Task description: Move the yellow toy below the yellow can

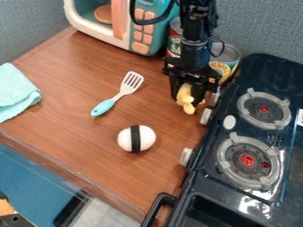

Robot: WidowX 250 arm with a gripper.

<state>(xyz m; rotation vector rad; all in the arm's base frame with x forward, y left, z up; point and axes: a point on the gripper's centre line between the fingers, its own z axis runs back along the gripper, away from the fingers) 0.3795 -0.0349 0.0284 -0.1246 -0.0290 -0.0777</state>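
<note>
Brown wood-grain counter (71,75). At rear: teal-and-white toy microwave (155,42), salmon handle and buttons; inside, a round brownish disc (103,14), possibly a plate. Red can (174,44) just beside it, partly hidden. Mid-counter: spatula (123,92), pale slotted head, blue handle. Nearer the front: white rounded piece (146,137), black band around its middle. View's left edge: light-blue cloth (15,93), crumpled. Right: dark toy stove (207,184), two grey-ringed burners, red centres.

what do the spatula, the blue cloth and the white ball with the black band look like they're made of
Spatula: probably smooth plastic, blue handle, pale slotted head.
Cloth: soft fabric, likely terry, with rounded folds.
Ball: matte white, perhaps plastic or foam; the look leaves it open.
</note>
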